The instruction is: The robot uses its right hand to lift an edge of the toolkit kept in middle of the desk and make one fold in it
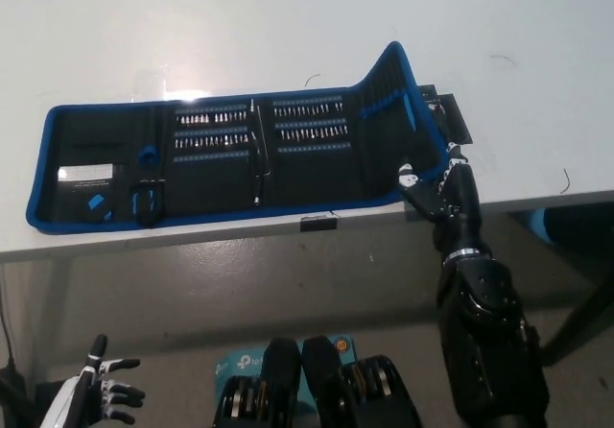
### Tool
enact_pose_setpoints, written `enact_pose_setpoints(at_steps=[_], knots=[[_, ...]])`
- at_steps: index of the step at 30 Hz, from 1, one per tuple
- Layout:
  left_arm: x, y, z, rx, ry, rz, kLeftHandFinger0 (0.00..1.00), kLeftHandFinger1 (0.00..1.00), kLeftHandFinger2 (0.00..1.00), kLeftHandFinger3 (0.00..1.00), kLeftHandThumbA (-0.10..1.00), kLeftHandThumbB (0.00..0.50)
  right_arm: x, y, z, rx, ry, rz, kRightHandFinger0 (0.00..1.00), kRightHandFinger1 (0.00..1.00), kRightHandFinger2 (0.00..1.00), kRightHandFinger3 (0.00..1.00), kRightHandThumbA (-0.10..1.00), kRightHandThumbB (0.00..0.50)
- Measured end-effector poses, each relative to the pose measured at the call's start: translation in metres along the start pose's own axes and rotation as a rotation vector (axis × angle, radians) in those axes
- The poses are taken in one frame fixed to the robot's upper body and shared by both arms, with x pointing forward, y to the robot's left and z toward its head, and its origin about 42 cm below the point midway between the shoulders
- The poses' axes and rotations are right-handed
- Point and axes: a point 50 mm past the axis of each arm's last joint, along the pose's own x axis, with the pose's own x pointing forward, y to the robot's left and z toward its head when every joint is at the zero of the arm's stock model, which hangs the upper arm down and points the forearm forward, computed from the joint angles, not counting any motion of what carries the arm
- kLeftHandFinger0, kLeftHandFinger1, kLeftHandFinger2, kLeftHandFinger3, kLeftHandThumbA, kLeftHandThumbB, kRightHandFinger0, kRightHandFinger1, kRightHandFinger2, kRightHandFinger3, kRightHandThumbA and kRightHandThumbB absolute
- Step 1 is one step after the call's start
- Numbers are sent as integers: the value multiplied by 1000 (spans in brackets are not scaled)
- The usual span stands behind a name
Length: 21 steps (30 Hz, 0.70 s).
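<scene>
White desk (288, 25), right hand (443, 190) fingers (spread) under toolkit (240, 150) edge

right hand (443, 190) | black, raised on upright forearm, fingers spread apart and reaching up-left, holding nothing || left hand (104, 392) | white, low at bottom left, resting, fingers spread apart, holding nothing

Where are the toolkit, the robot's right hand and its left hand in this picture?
toolkit (221, 164): head view, black inner panel.
right hand (443, 193): head view, middle of hand, at toolkit's raised edge.
left hand (107, 387): head view, resting palm.
</scene>
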Motion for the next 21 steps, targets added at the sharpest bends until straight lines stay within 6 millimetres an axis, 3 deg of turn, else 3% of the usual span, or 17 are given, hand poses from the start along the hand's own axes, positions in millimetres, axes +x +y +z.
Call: enact_pose_setpoints(at_steps=[1, 2, 3, 5, 14, 21], knots=[[0, 0, 0, 0, 0, -1, 471, 497, 449, 658, 1000, 500, 0, 0, -1, 3, -3, -7, 113, 118, 212, 1000, -97, 9], [0, 0, 0, 2, 0, -2, 474, 490, 434, 646, 1000, 500, 0, 1, -2, 6, -8, -16, 5, 5, 29, 788, -100, 0], [0, 0, 0, 2, 1, -2, 472, 480, 417, 636, 1000, 500, 1, 1, -3, 10, -17, -32, 0, 0, 0, 459, -100, 0], [0, -1, 0, 3, 1, -4, 474, 486, 420, 649, 1000, 500, 2, 2, -5, 11, -35, -59, 0, 0, 40, 348, -100, 0], [0, 0, 0, 14, 0, -19, 449, 472, 413, 616, 1000, 500, 2, 3, -6, -37, -126, -183, 0, 0, 0, 257, -100, 62], [0, -1, 0, 24, 3, -37, 478, 482, 418, 634, 1000, 500, 0, 5, -3, -123, -197, -243, 0, 0, 0, 298, -100, 74]])
